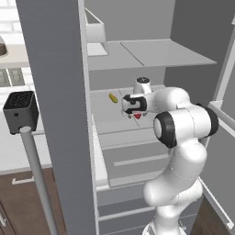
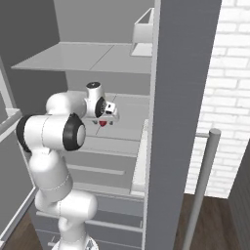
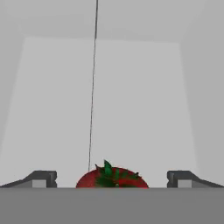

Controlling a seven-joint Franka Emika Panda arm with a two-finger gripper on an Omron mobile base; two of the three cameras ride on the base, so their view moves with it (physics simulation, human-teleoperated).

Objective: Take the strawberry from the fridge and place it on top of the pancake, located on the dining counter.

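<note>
In the left base view, a black boxy toaster (image 1: pixel 20 111) sits at nine o'clock on the white tabletop (image 1: pixel 13 56) outside the fridge (image 1: pixel 55 114), whose open grey door, flat and matte, carries a long round bar handle (image 1: pixel 39 179). Inside, pale smooth shelves (image 1: pixel 151 53) run across, and a small white bin (image 1: pixel 95 39) at eleven o'clock has contents I cannot make out. A small yellow oblong item (image 1: pixel 113 97) lies on the middle shelf, at ten o'clock from the claw (image 1: pixel 133 113). The strawberry (image 1: pixel 137 116) is a tiny bright red berry on that same shelf, directly under the white arm's hand.

In the hand view the strawberry (image 3: pixel 112 179) shows a glossy red rounded body with a dark green leafy crown, lying on the shelf between the two dark fingertips (image 3: pixel 41 179). The claw (image 3: pixel 112 180) stands wide open, each tip well clear of the berry, gripping nothing.

In the right base view the berry (image 2: pixel 103 123) peeks red just beneath the claw (image 2: pixel 108 120).
</note>
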